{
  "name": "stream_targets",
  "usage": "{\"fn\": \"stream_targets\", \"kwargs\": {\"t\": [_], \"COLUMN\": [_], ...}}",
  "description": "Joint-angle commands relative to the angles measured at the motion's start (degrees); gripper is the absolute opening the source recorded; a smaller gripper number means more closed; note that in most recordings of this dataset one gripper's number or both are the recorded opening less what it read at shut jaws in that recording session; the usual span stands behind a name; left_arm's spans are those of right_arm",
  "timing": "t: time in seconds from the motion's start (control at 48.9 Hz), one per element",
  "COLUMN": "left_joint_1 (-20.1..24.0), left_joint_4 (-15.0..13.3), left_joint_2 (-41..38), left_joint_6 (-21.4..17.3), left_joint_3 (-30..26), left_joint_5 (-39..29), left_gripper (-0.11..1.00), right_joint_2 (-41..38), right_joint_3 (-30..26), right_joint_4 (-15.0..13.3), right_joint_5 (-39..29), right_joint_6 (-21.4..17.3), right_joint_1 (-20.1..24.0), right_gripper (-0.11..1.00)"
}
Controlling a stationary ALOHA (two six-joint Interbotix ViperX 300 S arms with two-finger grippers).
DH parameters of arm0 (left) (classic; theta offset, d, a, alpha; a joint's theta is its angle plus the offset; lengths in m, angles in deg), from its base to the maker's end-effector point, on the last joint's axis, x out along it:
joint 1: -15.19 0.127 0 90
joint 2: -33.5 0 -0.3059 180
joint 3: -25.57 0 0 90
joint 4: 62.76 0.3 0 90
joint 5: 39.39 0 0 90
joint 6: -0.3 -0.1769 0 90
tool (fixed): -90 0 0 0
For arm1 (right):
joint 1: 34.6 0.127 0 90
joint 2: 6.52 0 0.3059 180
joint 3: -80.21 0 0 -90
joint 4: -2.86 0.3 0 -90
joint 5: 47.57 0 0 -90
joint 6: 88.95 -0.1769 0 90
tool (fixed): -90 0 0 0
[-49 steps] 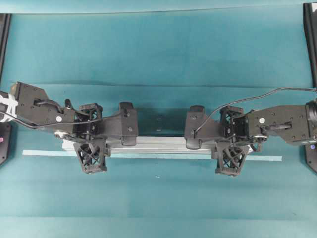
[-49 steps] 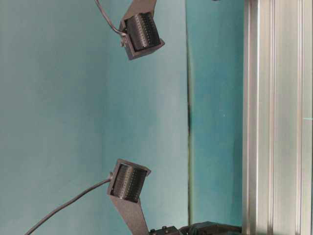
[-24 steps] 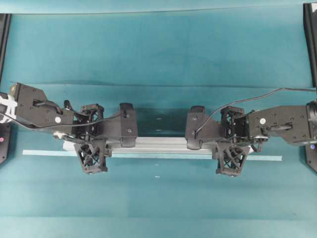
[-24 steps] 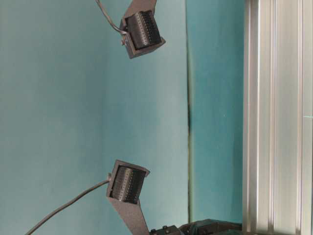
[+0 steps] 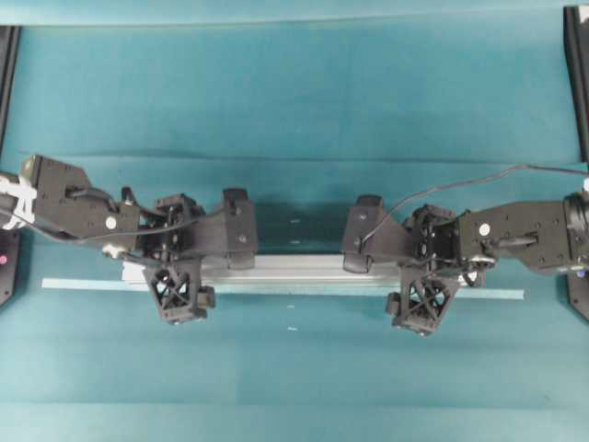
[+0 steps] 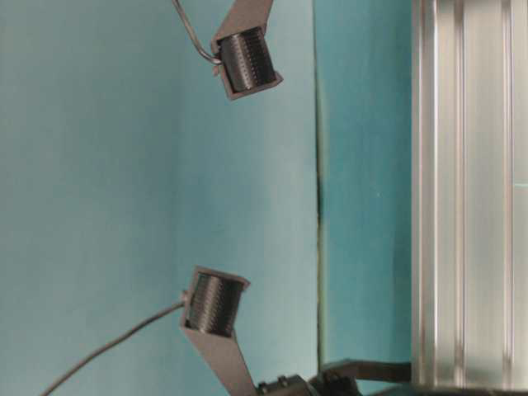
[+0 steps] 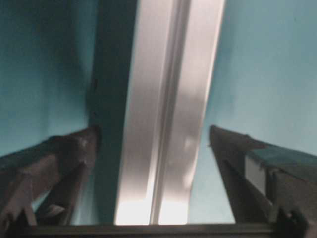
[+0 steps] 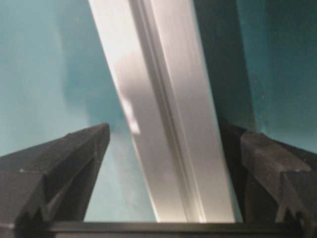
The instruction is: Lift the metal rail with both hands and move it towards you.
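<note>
At centre left, the left gripper [image 5: 195,262] stood spread wide astride the metal rail [image 5: 299,268], clear of both sides. The rail lay flat across mid-frame, apparently set down. At centre right, the right gripper [image 5: 391,265] straddled it likewise, also spread. The rail's ends showed past the grippers.

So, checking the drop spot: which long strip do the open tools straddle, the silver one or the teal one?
The metal rail, silver and grooved; the flat tape strip lies just beside it.
</note>
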Motion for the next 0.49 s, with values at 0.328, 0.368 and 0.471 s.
{"fn": "stream_targets", "kwargs": {"t": [0.328, 0.368, 0.471], "left_joint_1": [0.0, 0.0, 0.0], "left_joint_4": [0.0, 0.0, 0.0], "left_joint_2": [4.13, 5.19, 8.53], "left_joint_6": [-1.67, -2.29, -3.6], "left_joint_3": [-0.09, -0.09, -0.09], "left_joint_5": [-0.97, -1.67, -3.6], "left_gripper": [0.97, 0.97, 0.97], "right_joint_2": [2.99, 4.22, 7.38], "right_joint_3": [-0.35, -0.35, -0.35], "right_joint_4": [-0.18, -0.35, -1.32], "right_joint_5": [1.32, 1.32, 1.32], "right_joint_6": [-1.14, -1.05, -0.7], "right_joint_1": [-2.11, -2.46, -2.99], "right_gripper": [0.96, 0.96, 0.96]}}
